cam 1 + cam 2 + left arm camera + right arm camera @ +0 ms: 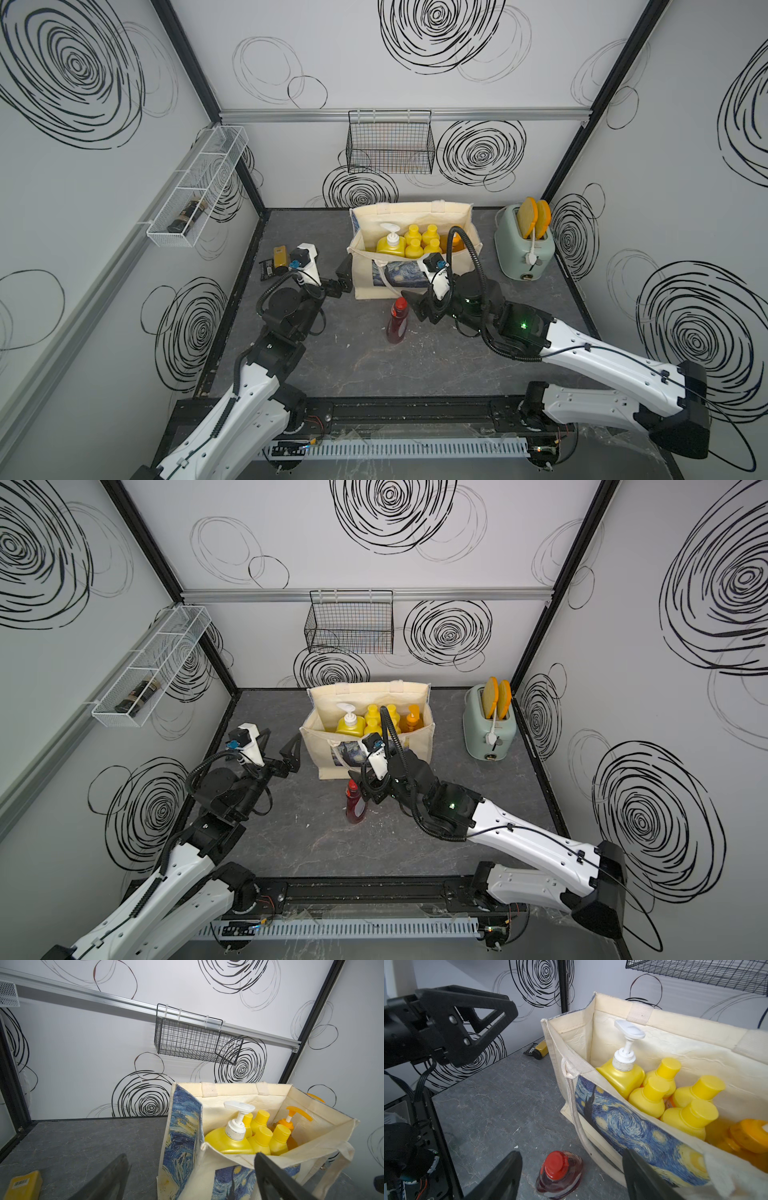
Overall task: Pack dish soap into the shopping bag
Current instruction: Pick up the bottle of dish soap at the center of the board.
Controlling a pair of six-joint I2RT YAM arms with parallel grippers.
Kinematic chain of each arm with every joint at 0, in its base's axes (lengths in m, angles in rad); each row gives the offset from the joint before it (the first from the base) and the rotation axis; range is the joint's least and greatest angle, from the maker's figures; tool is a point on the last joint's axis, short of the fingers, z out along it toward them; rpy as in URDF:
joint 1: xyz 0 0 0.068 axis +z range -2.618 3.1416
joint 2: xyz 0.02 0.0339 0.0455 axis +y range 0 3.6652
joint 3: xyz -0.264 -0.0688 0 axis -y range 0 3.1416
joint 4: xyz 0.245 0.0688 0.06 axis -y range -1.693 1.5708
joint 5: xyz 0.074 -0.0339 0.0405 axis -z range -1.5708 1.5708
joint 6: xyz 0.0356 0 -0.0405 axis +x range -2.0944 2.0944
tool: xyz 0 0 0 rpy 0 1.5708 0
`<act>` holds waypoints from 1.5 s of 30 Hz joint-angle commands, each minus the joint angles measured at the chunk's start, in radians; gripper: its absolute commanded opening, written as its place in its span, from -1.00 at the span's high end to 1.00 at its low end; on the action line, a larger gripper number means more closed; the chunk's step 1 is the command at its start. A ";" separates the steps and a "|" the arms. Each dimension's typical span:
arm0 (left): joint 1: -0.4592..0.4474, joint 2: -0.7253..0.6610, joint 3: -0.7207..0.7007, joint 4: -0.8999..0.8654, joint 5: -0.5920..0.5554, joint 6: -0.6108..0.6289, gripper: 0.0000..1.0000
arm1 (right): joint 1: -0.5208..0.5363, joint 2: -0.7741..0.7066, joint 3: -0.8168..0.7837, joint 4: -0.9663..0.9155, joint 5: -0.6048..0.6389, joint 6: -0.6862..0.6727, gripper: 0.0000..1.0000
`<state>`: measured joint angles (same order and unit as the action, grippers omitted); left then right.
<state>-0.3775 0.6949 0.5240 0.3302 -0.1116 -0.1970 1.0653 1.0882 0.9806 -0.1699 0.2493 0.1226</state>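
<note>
The shopping bag [365,278] [417,754] stands open at the middle back of the table, showing its starry picture [629,1126]. Inside it are a yellow bottle with a white pump [390,245] [230,1140], several yellow capped bottles [422,243] [650,1097] and an amber pump bottle [412,719] [288,1124]. A dark-red, red-capped dish soap bottle [397,322] [355,806] [559,1172] stands upright on the table just in front of the bag. My right gripper [411,306] [571,1152] is open, its jaws near this bottle without touching it. My left gripper [347,275] [191,1155] is open at the bag's near left corner.
A mint toaster [525,245] with two slices stands at the back right. Yellow-and-black packets [276,259] [22,1184] lie at the left edge. A black wire basket [390,143] hangs on the back wall, and a white wire shelf [195,191] on the left wall.
</note>
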 commanded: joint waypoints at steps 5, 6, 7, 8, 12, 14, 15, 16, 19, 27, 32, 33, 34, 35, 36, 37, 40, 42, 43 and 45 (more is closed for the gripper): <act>0.011 0.000 0.026 0.026 0.013 0.006 -0.92 | 0.004 -0.033 -0.027 0.033 0.055 0.008 -0.89; 0.011 -0.001 0.027 0.025 0.012 0.006 -0.93 | 0.003 -0.033 -0.029 0.030 0.038 0.008 -0.94; 0.011 -0.003 0.027 0.024 0.012 0.008 -0.93 | -0.001 -0.028 -0.031 0.016 0.015 0.000 -0.92; 0.010 -0.005 0.027 0.025 0.013 0.008 -0.93 | -0.004 -0.020 -0.026 -0.005 -0.012 -0.003 -0.85; 0.009 0.007 0.029 0.028 0.025 0.005 -0.92 | -0.025 0.027 0.007 -0.061 -0.076 -0.009 -0.53; 0.010 0.018 0.032 0.024 0.034 0.007 -0.92 | -0.028 0.046 0.010 -0.065 -0.109 -0.028 -0.44; 0.010 0.021 0.033 0.024 0.036 0.005 -0.92 | -0.027 0.056 0.011 -0.065 -0.124 -0.035 -0.41; 0.010 0.024 0.035 0.024 0.039 0.007 -0.93 | -0.027 0.067 0.014 -0.065 -0.132 -0.039 -0.39; 0.011 0.032 0.036 0.024 0.039 0.010 -0.92 | -0.027 0.096 0.018 -0.065 -0.129 -0.046 -0.34; 0.009 0.046 0.044 0.018 0.054 0.008 -0.92 | -0.029 0.119 0.014 -0.059 -0.131 -0.047 -0.44; 0.008 0.053 0.048 0.013 0.057 0.007 -0.92 | -0.036 0.154 0.021 -0.063 -0.168 -0.055 -0.47; 0.009 0.055 0.049 0.012 0.058 0.007 -0.92 | -0.036 0.165 0.025 -0.066 -0.163 -0.058 -0.46; 0.008 0.058 0.051 0.012 0.059 0.008 -0.93 | -0.036 0.175 0.028 -0.071 -0.157 -0.059 -0.45; 0.008 0.060 0.051 0.010 0.059 0.008 -0.92 | -0.036 0.184 0.030 -0.075 -0.151 -0.060 -0.44; 0.008 0.061 0.053 0.009 0.060 0.007 -0.93 | -0.036 0.193 0.032 -0.076 -0.148 -0.060 -0.44; 0.009 0.062 0.054 0.007 0.061 0.007 -0.92 | -0.036 0.202 0.033 -0.078 -0.145 -0.061 -0.42; 0.007 0.067 0.054 0.010 0.061 0.007 -0.92 | -0.036 0.212 0.032 -0.070 -0.145 -0.059 -0.35; 0.008 0.074 0.057 0.010 0.065 0.004 -0.93 | -0.036 0.219 0.032 -0.061 -0.158 -0.057 -0.25; 0.007 0.079 0.059 0.009 0.070 0.003 -0.92 | -0.035 0.224 0.034 -0.056 -0.165 -0.056 -0.21; 0.006 0.087 0.064 0.006 0.076 0.003 -0.92 | -0.035 0.232 0.035 -0.051 -0.171 -0.054 -0.13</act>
<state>-0.3737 0.7719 0.5526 0.3088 -0.0559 -0.1974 1.0328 1.3075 0.9848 -0.2302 0.0925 0.0708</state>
